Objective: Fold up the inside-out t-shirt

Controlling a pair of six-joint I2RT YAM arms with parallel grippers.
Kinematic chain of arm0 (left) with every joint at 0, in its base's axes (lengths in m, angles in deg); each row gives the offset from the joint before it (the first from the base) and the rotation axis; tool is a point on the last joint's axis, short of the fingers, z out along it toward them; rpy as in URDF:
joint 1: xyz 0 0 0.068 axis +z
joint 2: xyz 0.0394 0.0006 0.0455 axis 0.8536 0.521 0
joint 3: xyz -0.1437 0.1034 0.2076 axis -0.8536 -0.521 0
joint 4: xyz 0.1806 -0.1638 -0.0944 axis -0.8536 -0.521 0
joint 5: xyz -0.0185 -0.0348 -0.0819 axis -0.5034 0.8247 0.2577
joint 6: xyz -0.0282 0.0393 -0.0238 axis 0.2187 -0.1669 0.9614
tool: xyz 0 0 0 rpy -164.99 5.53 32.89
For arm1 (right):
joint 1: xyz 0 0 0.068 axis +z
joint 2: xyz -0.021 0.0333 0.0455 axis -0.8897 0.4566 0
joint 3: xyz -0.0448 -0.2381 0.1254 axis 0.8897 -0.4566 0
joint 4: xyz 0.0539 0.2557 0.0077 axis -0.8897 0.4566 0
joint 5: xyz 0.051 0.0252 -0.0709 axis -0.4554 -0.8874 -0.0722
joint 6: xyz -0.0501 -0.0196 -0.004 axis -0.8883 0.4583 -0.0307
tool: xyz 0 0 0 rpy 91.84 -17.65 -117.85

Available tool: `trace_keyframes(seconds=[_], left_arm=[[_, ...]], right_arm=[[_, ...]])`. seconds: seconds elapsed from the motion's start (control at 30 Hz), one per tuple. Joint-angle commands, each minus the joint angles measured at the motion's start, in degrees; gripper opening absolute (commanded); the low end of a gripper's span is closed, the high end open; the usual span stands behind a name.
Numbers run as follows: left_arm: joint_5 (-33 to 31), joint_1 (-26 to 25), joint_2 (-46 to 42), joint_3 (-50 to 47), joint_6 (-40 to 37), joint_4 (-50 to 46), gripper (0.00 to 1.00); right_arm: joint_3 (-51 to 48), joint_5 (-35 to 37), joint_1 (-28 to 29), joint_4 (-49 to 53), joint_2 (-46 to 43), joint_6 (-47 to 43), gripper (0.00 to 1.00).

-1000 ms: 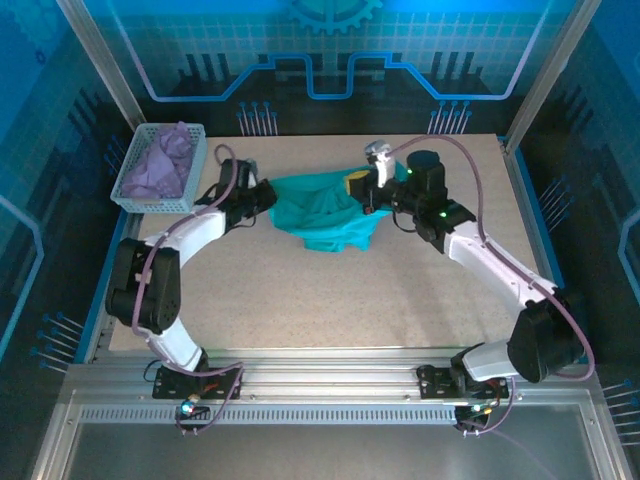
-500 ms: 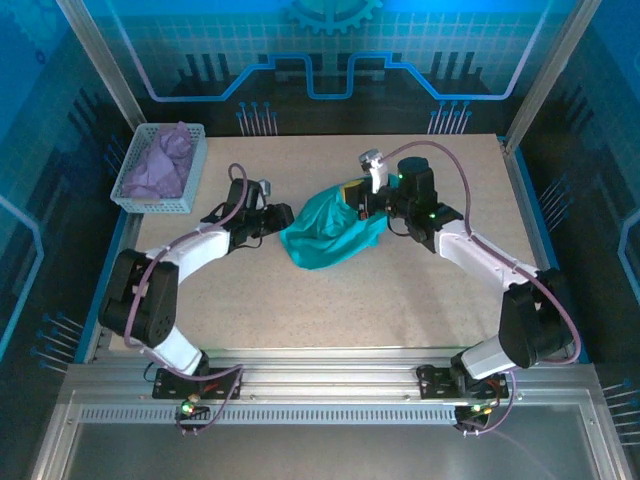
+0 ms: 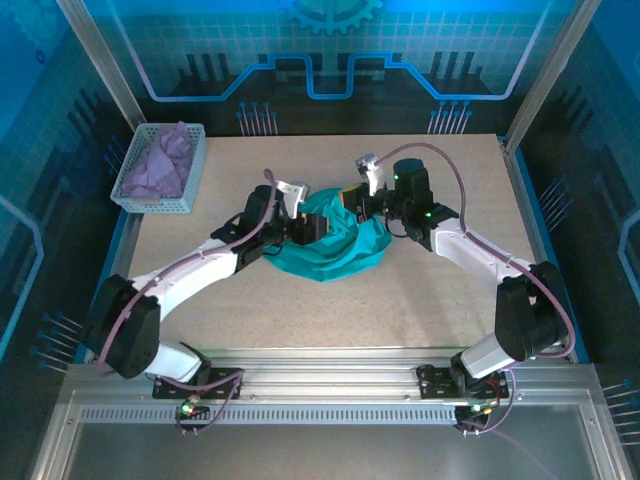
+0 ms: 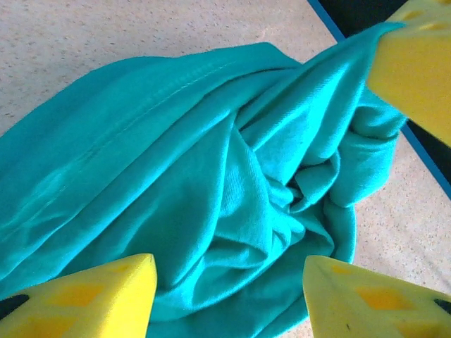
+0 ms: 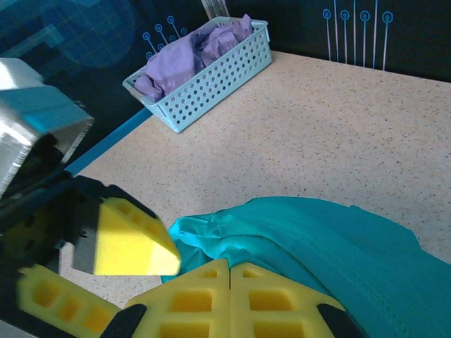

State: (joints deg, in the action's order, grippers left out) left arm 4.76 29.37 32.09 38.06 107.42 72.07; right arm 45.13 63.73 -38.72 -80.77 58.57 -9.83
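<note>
Two claws meet: right gripper (image 5: 230, 271) clamps the bunched t-shirt (image 4: 176, 162); left gripper (image 4: 229, 273) gapes over its folds, hem and open table (image 4: 106, 35) beyond.

Robot lab test cell, not a home. Aluminium frame (image 3: 102, 65) posts and blue circuit-print panels (image 3: 200, 40) stand all round a speckled table (image 3: 450, 300). Two robot arms (image 3: 190, 280) are bolted to a slotted metal rail (image 3: 320, 412).

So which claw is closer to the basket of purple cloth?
Left. The left claw is open over the shirt, toward the basket; the right claw grips the shirt farther away.
</note>
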Motion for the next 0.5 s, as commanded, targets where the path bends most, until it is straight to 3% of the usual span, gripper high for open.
trace_keyframes(seconds=[0.0, 0.17, 0.23, 0.3, 0.33, 0.47], left_arm=[[0.07, -0.36, 3.84, 3.7, -2.5, -0.43, 0.51], [-3.55, 0.0, 7.78, 6.65, -2.93, 0.28, 0.34], [-3.7, 0.46, 9.2, 7.8, -2.66, 0.52, 0.22], [-4.01, 1.5, 10.24, 8.23, -1.54, 0.88, 0.04], [-4.11, 2.29, 10.43, 8.09, -0.48, 0.98, 0.0], [-4.44, 6.68, 9.76, 5.03, 6.25, 1.83, 0.0]], right_arm=[[2.73, -0.98, 0.83, -0.26, -0.66, -0.85, 0.0], [2.83, -0.28, 0.74, 1.77, -2.66, -2.57, 0.0], [2.84, -0.06, 0.46, 2.69, -3.64, -3.23, 0.0], [2.84, -0.17, -0.37, 3.84, -5.3, -3.95, 0.0], [2.93, -0.23, -1.0, 4.24, -6.18, -4.04, 0.0], [2.8, -4.66, -5.42, 3.58, -11.41, -2.0, 0.0]])
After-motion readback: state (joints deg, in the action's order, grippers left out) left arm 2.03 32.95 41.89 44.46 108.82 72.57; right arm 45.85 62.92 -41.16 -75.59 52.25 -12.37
